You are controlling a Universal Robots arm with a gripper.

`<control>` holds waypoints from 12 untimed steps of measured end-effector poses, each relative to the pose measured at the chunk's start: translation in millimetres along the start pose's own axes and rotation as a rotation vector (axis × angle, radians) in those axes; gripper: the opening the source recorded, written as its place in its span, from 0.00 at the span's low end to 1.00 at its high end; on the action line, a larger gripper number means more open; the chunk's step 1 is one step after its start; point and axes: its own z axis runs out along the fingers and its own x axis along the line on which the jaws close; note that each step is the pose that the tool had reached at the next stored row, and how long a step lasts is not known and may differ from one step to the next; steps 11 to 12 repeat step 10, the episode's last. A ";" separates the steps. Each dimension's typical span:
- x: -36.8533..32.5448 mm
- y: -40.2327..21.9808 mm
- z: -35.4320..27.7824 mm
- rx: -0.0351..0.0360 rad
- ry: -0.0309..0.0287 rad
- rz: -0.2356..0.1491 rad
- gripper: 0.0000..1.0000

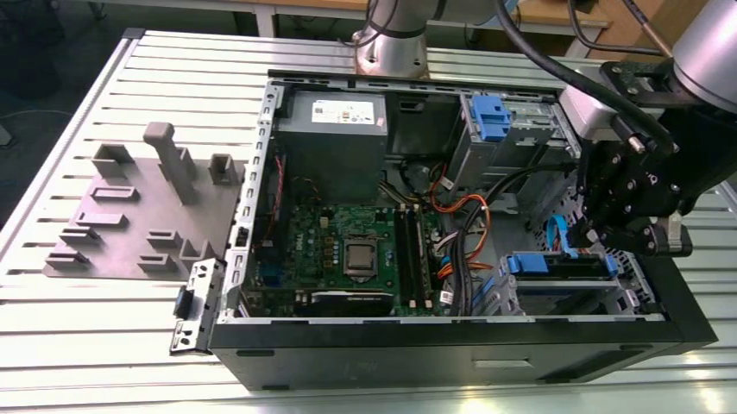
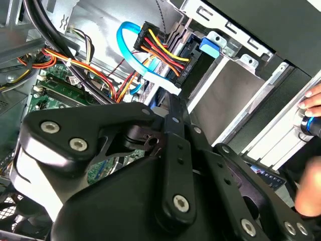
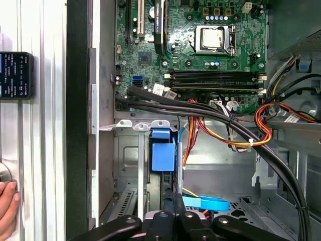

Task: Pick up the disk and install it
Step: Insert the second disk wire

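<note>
The disk [image 1: 557, 264] sits in the lower drive bay of the open computer case [image 1: 276, 172], its blue handle end facing up. In the first wrist view that blue handle [image 3: 163, 152] shows between the bay's grey metal walls. My gripper [image 1: 599, 243] hangs just above the disk's end on the exterior view's right. Its black fingers [image 3: 174, 198] stand together, shut, with nothing visibly between them. In the second wrist view the gripper [image 2: 172, 103] points at the cable plugs behind the bay.
Another blue-tabbed drive [image 1: 489, 116] sits in the upper grey cage. Bundled cables [image 3: 241, 135] and a light blue data cable [image 3: 206, 203] cross near the bay. A grey slotted holder [image 1: 133, 216] lies on the exterior view's left. A person's hand [image 3: 7, 206] rests on the table outside the case.
</note>
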 end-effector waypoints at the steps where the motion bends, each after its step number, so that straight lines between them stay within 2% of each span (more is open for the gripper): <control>1: 0.0 0.0 0.0 0.0000 0.0001 0.000 0.11; 12: 0.0 0.0 -0.4 0.0000 0.0000 0.000 0.11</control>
